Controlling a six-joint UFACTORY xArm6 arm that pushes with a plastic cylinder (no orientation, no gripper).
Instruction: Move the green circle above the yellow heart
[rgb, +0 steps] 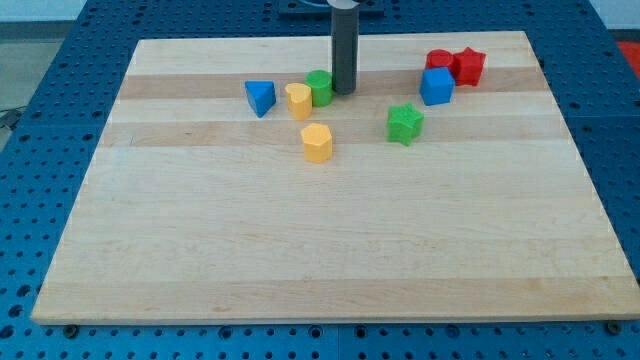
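The green circle (320, 87) sits near the view's top, just left of centre. It touches the right side of the yellow heart (298, 100) and lies slightly higher in the view. My tip (344, 92) rests on the board right against the green circle's right side. The dark rod rises from there out of the view's top.
A blue triangle (260, 97) lies left of the heart. A yellow hexagon-like block (317, 143) lies below the heart. A green star (404, 123) is to the right. A blue cube (436, 86) and two red blocks (469, 66) cluster at the top right of the wooden board (320, 250).
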